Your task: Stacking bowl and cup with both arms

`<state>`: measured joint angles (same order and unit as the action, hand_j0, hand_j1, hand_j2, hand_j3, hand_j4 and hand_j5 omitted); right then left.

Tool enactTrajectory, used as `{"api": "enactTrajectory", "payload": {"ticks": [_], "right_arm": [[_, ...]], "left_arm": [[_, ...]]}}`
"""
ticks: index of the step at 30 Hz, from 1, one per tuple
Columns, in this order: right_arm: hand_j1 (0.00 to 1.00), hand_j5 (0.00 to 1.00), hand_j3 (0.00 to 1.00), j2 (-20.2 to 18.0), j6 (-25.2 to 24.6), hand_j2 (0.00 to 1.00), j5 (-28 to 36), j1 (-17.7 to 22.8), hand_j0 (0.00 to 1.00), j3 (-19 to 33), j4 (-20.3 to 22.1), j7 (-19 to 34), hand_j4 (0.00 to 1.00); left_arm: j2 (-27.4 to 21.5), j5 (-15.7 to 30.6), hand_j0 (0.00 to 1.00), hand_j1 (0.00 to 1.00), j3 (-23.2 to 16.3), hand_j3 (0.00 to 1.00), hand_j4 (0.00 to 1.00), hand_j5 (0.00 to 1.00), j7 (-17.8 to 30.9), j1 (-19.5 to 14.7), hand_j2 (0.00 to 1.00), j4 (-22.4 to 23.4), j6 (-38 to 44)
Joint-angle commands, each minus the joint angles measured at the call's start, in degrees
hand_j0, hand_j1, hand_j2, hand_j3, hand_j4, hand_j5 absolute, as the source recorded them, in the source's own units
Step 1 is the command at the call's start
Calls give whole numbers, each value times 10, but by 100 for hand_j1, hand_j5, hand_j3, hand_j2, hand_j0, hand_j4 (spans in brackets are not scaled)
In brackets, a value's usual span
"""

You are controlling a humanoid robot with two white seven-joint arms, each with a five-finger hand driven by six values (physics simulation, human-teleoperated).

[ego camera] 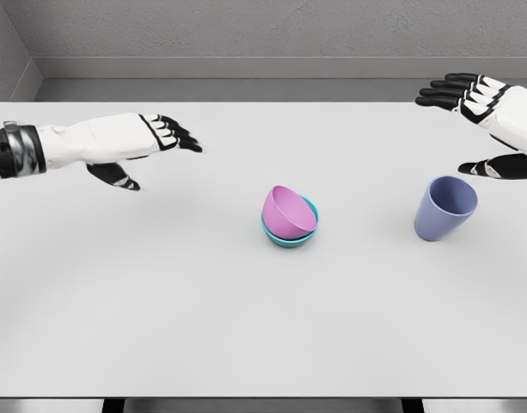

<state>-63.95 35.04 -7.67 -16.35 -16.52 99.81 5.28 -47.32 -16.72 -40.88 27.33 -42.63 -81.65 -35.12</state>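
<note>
Two bowls sit nested well ahead of both hands, about midway between them: a pink rounded plastic bowl (287, 211) rests tilted inside a teal shallow bowl (291, 238), leaning to one side rather than seated flat, so the bowl half of the stack looks done but not settled. A lavender tapered plastic cup (445, 207) stands apart from them, just below and inside the right hand (487, 120), upright so its mouth faces up. That hand is spread wide and holds nothing, thumb low and fingers high, a pose that seems meant to close around the cup. The left hand (138, 146) hovers well off to the far side of the bowls, fingers extended and empty, well clear of the stack. Everything rests on a plain white matte table (160, 327); behind it rise grey walls (246, 34) with a pale baseboard
</note>
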Motion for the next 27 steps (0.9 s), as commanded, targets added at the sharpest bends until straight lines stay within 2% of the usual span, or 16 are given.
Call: {"api": "enactTrajectory", "payload": {"ticks": [1, 3, 4, 5, 6, 7, 8, 13, 15, 22, 27], "right_arm": [[100, 100, 100, -6, 0, 100, 6, 0, 100, 3, 4, -1, 100], [100, 100, 100, -6, 0, 100, 5, -10, 100, 19, -18, 3, 100], [100, 100, 100, -7, 0, 100, 3, -11, 100, 37, -28, 45, 100], [100, 100, 100, -8, 0, 100, -1, -25, 100, 43, -32, 158, 100], [100, 100, 100, -7, 0, 100, -1, -56, 100, 41, -30, 271, 100], [100, 100, 100, -7, 0, 100, -2, -74, 100, 41, -34, 297, 100], [100, 100, 100, -8, 0, 100, -1, -87, 100, 41, -39, 297, 100], [100, 100, 100, -9, 0, 100, 0, -79, 100, 37, -34, 297, 100], [100, 100, 100, -1, 0, 100, 0, -73, 100, 6, -37, 297, 100], [100, 100, 100, -2, 0, 100, 1, -62, 100, -37, -41, 297, 100], [100, 100, 100, 0, 0, 100, 5, -63, 100, -61, -81, 297, 100]], "left_arm": [[-31, 18, 100, 100, 16, 100, 100, 100, -1, 1, 100, 28, 1], [-39, 20, 100, 100, 16, 100, 100, 100, -1, 3, 100, 60, 1], [-41, 20, 100, 100, 17, 100, 100, 100, -1, 2, 100, 69, 1], [-41, 18, 100, 100, 26, 100, 100, 100, -2, 4, 100, 72, 1], [-41, 17, 100, 100, 31, 100, 100, 100, -1, 9, 100, 86, 1], [-41, 16, 100, 100, 33, 100, 100, 100, -1, 11, 100, 89, 1], [-42, 16, 100, 100, 33, 100, 100, 100, -1, 11, 100, 91, 1], [-42, 17, 100, 100, 33, 100, 100, 100, -1, 14, 100, 99, 1], [-41, 17, 100, 100, 33, 100, 100, 100, -1, 15, 100, 99, 1], [-38, 12, 100, 100, 30, 100, 100, 100, -1, 19, 100, 97, 1], [-35, 10, 100, 100, 29, 100, 100, 100, 0, 26, 100, 95, 1]]}}
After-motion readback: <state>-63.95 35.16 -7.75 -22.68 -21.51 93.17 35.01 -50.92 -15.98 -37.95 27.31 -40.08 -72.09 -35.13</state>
